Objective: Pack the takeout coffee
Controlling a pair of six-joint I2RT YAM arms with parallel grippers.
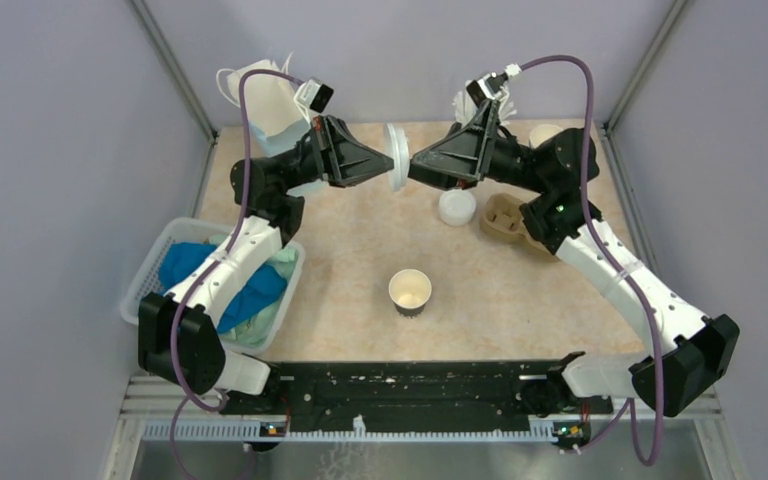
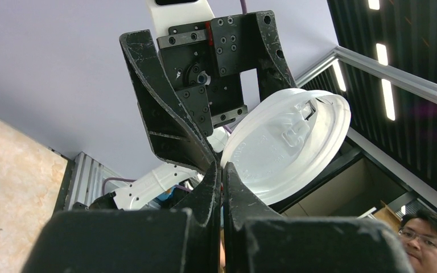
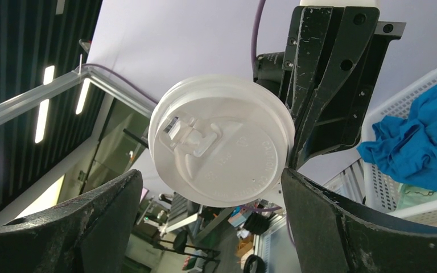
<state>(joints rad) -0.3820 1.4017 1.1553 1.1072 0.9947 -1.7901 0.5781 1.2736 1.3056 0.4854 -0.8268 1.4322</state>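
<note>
At the upper middle of the overhead view, the left gripper (image 1: 385,166) has its jaws clenched on the rim of a white dome lid (image 1: 397,155), holding it edge-on in the air. Facing it from the right, the right gripper (image 1: 417,164) has its jaws spread wide; its wrist view frames the lid between them, apparently untouched. We judge this a handover, so we would close the right jaws on the rim opposite the left pinch, clear of the raised sip tab, and release the left only once that grip is firm. The takeout coffee cup (image 1: 410,292) stands upright and lidless at the lower middle of the worktop (image 1: 360,245), well apart from both grippers. At far left, a white slatted plastic basket (image 1: 146,276) holds crumpled blue cloth (image 1: 188,266). The lid is thin, glossy, embossed plastic, likely to flex. The cup is paper, cream inside and dark at the base. At its upper right is a brown moulded pulp carrier (image 1: 505,218).
</note>
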